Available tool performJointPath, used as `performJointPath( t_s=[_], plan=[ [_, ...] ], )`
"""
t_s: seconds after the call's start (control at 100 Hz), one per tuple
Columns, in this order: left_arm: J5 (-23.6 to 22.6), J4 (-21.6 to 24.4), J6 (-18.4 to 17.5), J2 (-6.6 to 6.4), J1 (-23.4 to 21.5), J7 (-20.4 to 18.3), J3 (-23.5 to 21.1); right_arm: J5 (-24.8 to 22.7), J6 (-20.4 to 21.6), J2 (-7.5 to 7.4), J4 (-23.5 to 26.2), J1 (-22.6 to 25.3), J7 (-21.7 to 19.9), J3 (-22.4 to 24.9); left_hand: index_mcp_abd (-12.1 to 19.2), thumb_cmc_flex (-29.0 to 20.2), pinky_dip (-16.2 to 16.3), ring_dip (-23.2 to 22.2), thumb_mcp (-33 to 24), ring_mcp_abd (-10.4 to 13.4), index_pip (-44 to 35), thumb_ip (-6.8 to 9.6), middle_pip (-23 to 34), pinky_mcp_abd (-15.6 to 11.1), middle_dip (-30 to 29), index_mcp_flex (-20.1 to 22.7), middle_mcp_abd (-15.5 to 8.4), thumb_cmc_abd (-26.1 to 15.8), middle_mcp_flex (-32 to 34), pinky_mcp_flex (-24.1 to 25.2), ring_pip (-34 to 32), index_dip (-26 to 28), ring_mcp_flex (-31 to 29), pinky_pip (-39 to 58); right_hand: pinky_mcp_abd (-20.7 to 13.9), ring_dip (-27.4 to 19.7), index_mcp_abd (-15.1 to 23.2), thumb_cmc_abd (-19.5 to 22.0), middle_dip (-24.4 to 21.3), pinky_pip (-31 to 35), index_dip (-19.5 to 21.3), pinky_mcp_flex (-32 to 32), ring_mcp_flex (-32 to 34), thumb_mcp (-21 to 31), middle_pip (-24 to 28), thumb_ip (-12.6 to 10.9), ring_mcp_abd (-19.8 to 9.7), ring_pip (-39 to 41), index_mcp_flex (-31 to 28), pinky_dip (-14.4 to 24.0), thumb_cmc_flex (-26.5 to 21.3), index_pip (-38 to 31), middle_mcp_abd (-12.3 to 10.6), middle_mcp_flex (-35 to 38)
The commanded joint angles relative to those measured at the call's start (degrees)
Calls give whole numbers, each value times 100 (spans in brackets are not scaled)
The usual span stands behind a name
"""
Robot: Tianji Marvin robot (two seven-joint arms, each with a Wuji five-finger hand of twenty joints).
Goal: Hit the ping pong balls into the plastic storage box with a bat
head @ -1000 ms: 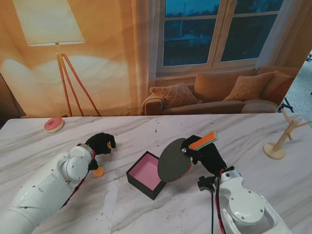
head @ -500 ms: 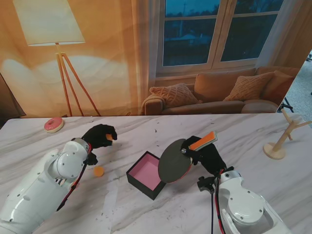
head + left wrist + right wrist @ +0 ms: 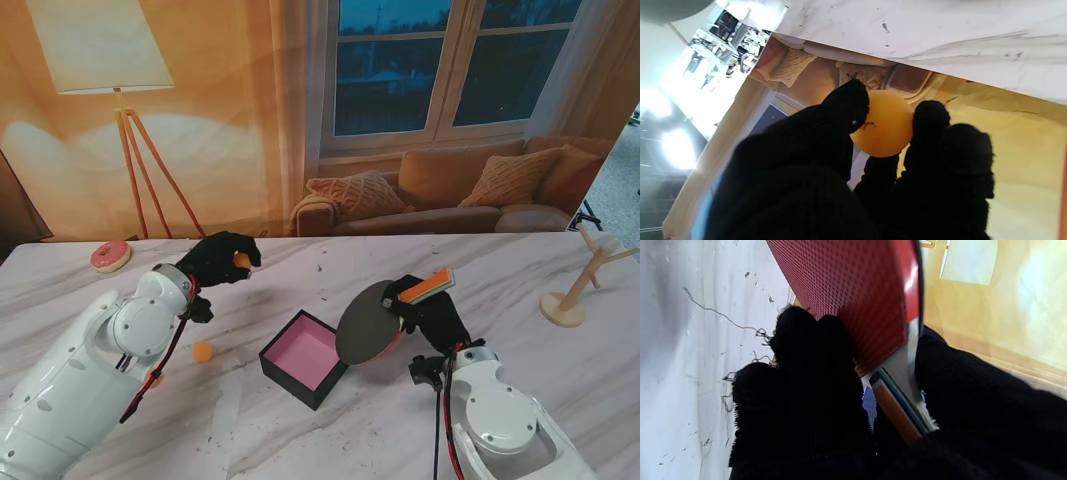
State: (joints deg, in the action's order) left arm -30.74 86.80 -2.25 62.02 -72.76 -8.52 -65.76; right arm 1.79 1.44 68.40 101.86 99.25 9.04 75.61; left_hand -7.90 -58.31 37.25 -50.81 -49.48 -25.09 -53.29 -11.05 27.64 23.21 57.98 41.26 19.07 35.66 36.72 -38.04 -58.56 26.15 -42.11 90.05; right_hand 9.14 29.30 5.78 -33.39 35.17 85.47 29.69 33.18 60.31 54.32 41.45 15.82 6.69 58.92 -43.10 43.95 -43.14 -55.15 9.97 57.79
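**A ball up in one hand, a bat in the other**

From the camera up on the stand, the left hand [image 3: 222,260] in its black glove is lifted off the marble table [image 3: 560,370] and pinches an orange ping pong ball [image 3: 242,260] in its fingertips. A second orange ball [image 3: 203,351] lies on the table, nearer to me than that hand and just left of the storage box [image 3: 303,358]. The box is black outside and pink inside, open at the top, and sits in the middle of the table. The right hand [image 3: 428,312] is wrapped tight around the orange handle of the bat [image 3: 367,323]. The bat's round dark face is tilted and hangs over the right edge of the box. A pink donut [image 3: 109,256] rests far off at the left of the table, and a small wooden stand [image 3: 573,288] is at the far right.

The left wrist camera shows the held ball [image 3: 883,124] big and close, squeezed between the black fingertips [image 3: 846,106] of the left hand [image 3: 826,173].

The right wrist camera shows the red bumpy side of the bat [image 3: 853,290]. The right hand [image 3: 826,413] grips it where the blade meets the handle, with fingers [image 3: 796,340] on one side and more glove on the other.
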Motion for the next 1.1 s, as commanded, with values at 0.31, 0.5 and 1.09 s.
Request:
performJointPath(
  t_s=[0.31, 0.5, 1.09],
  plan=[
    [718, 229, -69, 185, 620, -98, 620, 97, -80, 89, -68, -115, 106, 3, -93, -625, 88, -72, -222, -177, -299, 74, 601, -502, 358, 195, -260, -306, 621, 13, -225, 189, -198, 274, -277, 80, -97, 720, -27, -33, 20, -86, 12, 304, 265, -247, -374, 75, -307, 77, -583, -272, -298, -79],
    [1064, 218, -62, 267, 771, -29, 894, 11, -14, 59, -21, -43, 46, 180, -90, -641, 84, -73, -179, -169, -277, 77, 585, -527, 367, 186, -259, -327, 616, 13, -226, 209, -191, 269, -271, 78, -102, 717, -39, -20, 11, -85, 21, 307, 274, -252, -366, 88, -313, 76, -588, -280, -290, -75],
    [1700, 169, -121, 441, 984, 109, 1483, -372, -63, -4, -225, 62, -98, 577, -103, -668, 80, -89, -83, -184, -220, 97, 530, -549, 382, 171, -256, -389, 592, 41, -210, 238, -131, 256, -270, 77, -152, 721, -41, 50, -2, -114, 17, 296, 294, -244, -341, 131, -266, 83, -588, -282, -268, -88]
  ],
)
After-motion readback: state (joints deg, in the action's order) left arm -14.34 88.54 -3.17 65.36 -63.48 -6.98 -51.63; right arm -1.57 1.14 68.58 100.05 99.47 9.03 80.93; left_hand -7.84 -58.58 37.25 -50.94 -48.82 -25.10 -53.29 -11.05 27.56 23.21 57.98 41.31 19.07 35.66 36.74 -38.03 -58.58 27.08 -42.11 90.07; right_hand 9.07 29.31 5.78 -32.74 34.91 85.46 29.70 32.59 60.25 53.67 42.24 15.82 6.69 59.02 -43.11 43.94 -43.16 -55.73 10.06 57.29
